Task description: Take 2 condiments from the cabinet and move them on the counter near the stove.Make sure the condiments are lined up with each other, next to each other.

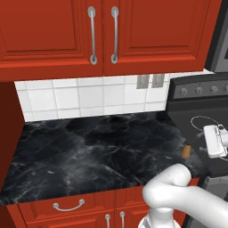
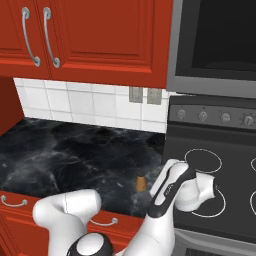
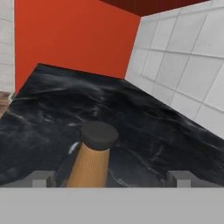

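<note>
Gripper (image 3: 112, 178) wide open, jaws either side of the dark-capped mill (image 3: 92, 155), nothing gripped. Mill upright on the counter (image 1: 89, 151), near edge, just left of the stove (image 2: 220, 165), likely its intended placement. Cabinet (image 1: 102, 31) doors shut beyond.

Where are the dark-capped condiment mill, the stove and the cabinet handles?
dark-capped mill (image 3: 99, 134), hand view, on its dark cap.
stove (image 2: 202, 161), right base view, inside the front-left burner ring.
cabinet handles (image 1: 92, 35), left base view, mid-bar of the left handle.
</note>
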